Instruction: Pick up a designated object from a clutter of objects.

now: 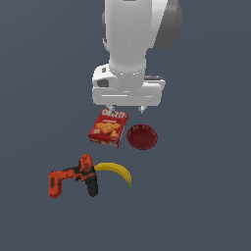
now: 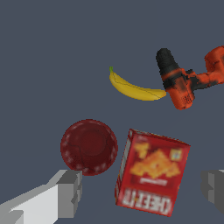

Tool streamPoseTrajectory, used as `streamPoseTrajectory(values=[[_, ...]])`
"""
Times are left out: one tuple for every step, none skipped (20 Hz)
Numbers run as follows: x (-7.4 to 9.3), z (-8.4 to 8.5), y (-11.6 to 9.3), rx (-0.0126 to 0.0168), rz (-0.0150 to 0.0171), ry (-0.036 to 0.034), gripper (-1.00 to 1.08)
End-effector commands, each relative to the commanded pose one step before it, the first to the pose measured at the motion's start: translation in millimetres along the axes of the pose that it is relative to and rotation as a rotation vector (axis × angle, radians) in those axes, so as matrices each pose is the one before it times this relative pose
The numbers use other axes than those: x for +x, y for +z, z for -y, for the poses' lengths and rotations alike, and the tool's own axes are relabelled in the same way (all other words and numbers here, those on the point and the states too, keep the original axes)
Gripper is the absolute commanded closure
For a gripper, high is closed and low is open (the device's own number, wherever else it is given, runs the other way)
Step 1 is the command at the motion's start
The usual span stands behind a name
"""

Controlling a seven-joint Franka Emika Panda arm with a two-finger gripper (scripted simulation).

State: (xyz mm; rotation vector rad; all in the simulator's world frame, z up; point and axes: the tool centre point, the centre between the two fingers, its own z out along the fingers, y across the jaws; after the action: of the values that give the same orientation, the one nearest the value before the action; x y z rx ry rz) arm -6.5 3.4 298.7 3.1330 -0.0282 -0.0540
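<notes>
The curved yellow banana point(image 1: 116, 171) point(image 2: 134, 89) lies on the grey floor with one end touching the orange-and-black power drill point(image 1: 73, 178) point(image 2: 189, 81). Behind them in the exterior view stand the red cracker box point(image 1: 108, 128) point(image 2: 152, 172) and the dark red bowl point(image 1: 142, 137) point(image 2: 89, 146), side by side. My gripper point(image 1: 127, 107) point(image 2: 142, 194) hangs open above the cracker box and bowl, well away from the banana, with nothing between its fingers point(image 2: 69, 192).
The white arm point(image 1: 130, 44) rises above the clutter at the back of the exterior view. Plain grey floor surrounds the four objects on all sides.
</notes>
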Motion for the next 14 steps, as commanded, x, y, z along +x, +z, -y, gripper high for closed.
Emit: streamPoseTrajectory(values=[[0.0, -0.01, 0.0, 0.0, 0.0, 0.0, -0.92], [0.1, 0.26, -0.11, 0.00051, -0.00002, -0.00047, -0.92], [0.29, 0.75, -0.33, 0.00165, -0.00003, -0.00143, -0.92], [0.47, 1.23, -0.54, 0.00263, -0.00004, -0.00224, -0.92], [0.63, 1.72, -0.77, 0.00369, -0.00006, -0.00304, -0.92], [0.77, 2.21, -1.01, 0.00475, -0.00007, -0.0037, -0.92], [0.79, 2.48, -1.17, 0.00529, -0.00007, -0.00373, -0.92], [0.57, 2.05, -1.02, 0.00432, -0.00005, -0.00257, -0.92], [0.34, 1.54, -0.83, 0.00329, -0.00002, -0.00144, -0.92], [0.14, 1.05, -0.61, 0.00204, 0.00001, -0.00036, -0.92], [-0.03, 0.57, -0.38, 0.00091, 0.00002, 0.00035, -0.92], [-0.11, -0.08, -0.07, 0.00005, 0.00002, 0.00069, -0.92], [0.0, -0.44, 0.26, -0.00069, -0.00001, -0.00005, -0.92], [0.19, -0.35, 0.4, -0.00072, -0.00005, -0.00136, -0.92]])
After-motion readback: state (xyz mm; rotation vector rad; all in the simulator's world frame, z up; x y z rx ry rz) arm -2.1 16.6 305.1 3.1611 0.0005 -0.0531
